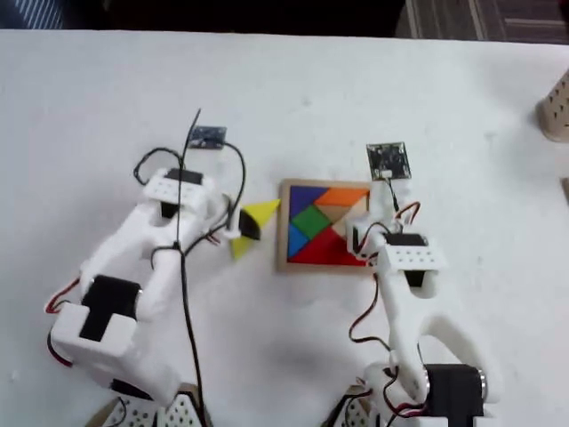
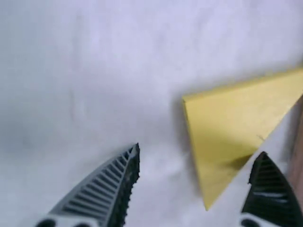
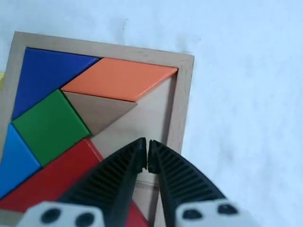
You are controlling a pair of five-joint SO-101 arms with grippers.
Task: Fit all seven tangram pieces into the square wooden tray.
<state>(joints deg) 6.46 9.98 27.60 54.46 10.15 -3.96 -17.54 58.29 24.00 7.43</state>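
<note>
The square wooden tray [image 1: 283, 227] lies at mid table and holds blue, orange, green, tan and red pieces. A bare triangular gap [image 3: 154, 111] shows beside the tan triangle [image 3: 97, 111] and under the orange parallelogram [image 3: 120, 80]. Just left of the tray on the table rests a yellow triangle [image 1: 262, 212]. My left gripper [image 1: 242, 227] is open and straddles this yellow triangle [image 2: 232, 127], one fingertip [image 2: 262, 165] at its edge, the other finger [image 2: 118, 179] well apart. My right gripper [image 3: 147, 146] is shut and empty, hovering over the tray's gap near the red triangle [image 3: 61, 179].
Two small circuit boards [image 1: 207, 136] [image 1: 388, 160] lie behind the arms, with a black cable [image 1: 184, 267] trailing over the left arm. A pale pegged object [image 1: 556, 111] sits at the right edge. White tabletop spreads wide behind and to both sides.
</note>
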